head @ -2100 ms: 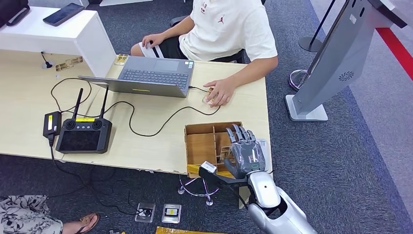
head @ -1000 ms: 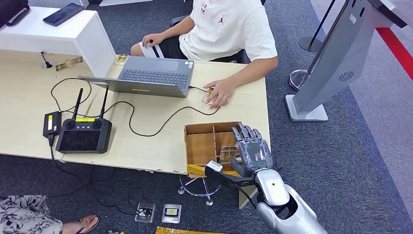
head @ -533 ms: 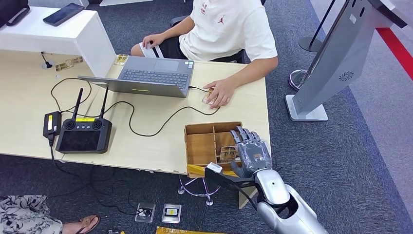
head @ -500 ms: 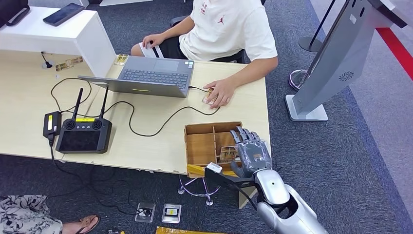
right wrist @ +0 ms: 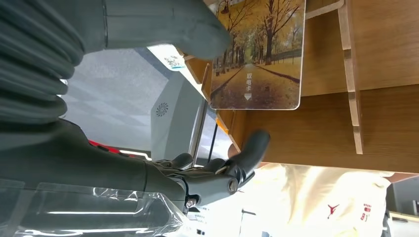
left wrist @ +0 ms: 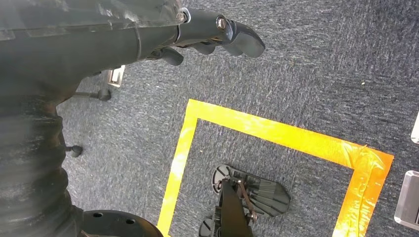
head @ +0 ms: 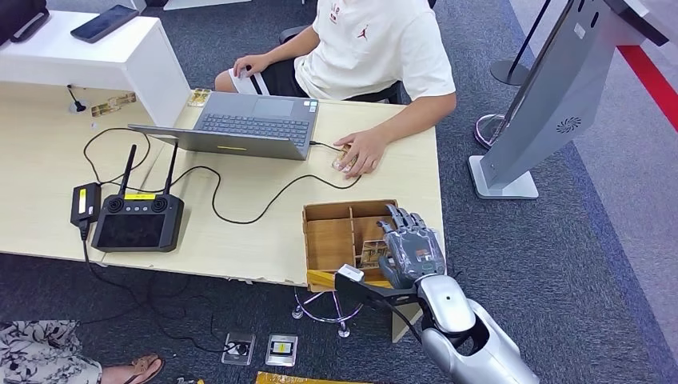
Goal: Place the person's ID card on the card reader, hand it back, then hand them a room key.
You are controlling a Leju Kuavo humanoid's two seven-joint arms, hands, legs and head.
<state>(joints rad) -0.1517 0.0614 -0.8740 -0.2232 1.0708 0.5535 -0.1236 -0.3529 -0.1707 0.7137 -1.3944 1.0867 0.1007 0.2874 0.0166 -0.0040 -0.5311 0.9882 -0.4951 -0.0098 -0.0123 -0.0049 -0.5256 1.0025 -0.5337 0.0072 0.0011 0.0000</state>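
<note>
One room key card (right wrist: 257, 54), printed with an autumn tree avenue, stands on edge in a compartment of the wooden organiser box (head: 332, 232) at the near right corner of the table (head: 240, 232). The right hand (head: 409, 254) hovers at that box, over its right-hand side. In the right wrist view the thick thumb (right wrist: 197, 24) lies at the card's near upper corner, touching or just short of it; I cannot tell which. The darker fingers (right wrist: 232, 168) are held apart below the card, with a clear gap between them and it. So the card sits between thumb and fingers with its printed face turned to the wrist camera, and its long axis runs upright in that view. The right hand is spread and grips nothing yet.

The left hand (left wrist: 217, 34) hangs low over the carpet, well apart from the table, its fingers extended and holding nothing.

The right hand is plainly the nearer one. I judge that the coming pinch calls for the fingers to close toward the thumb across the card's thin dimension. The person (head: 376, 48) sits at the far side, one hand (head: 360, 152) resting on the table.
</note>
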